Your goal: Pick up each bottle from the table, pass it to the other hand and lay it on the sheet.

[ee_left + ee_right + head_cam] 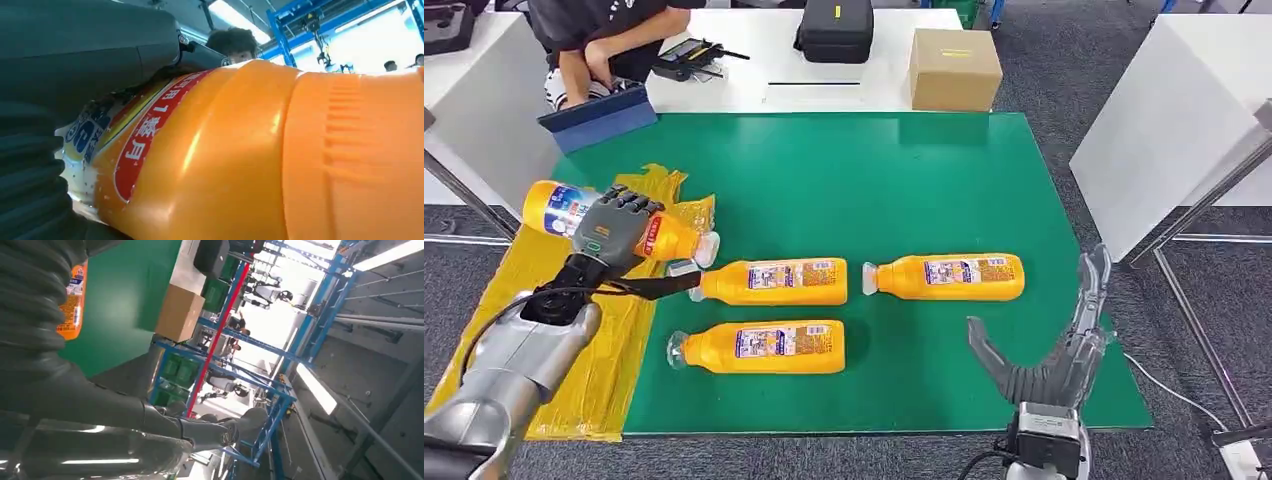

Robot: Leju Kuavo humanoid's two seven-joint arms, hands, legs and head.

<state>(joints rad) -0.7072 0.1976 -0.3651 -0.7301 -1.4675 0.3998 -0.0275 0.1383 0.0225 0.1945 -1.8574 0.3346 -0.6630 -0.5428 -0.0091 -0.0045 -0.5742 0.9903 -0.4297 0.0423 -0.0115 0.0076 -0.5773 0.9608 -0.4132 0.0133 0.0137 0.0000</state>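
My left hand [612,228] grips an orange bottle [564,209] sideways over the yellow sheet [649,190] at the table's left edge; close up the bottle [240,160] shows its red label beside the hand [65,55]. Three more orange bottles lie on the green mat [824,180]: one at centre [769,281], one to its right [949,276], one nearer me [764,346]. My right hand [1059,345] hangs open over the mat's front right corner, fingers spread, holding nothing. In the right wrist view its fingers [165,425] are empty, with a bottle's label [74,302] behind them.
A cardboard box [954,68] and a black case [836,28] stand on the white table beyond the mat. A person [604,40] sits at the back left by a blue pad [599,118]. A white table [1174,120] flanks the right side.
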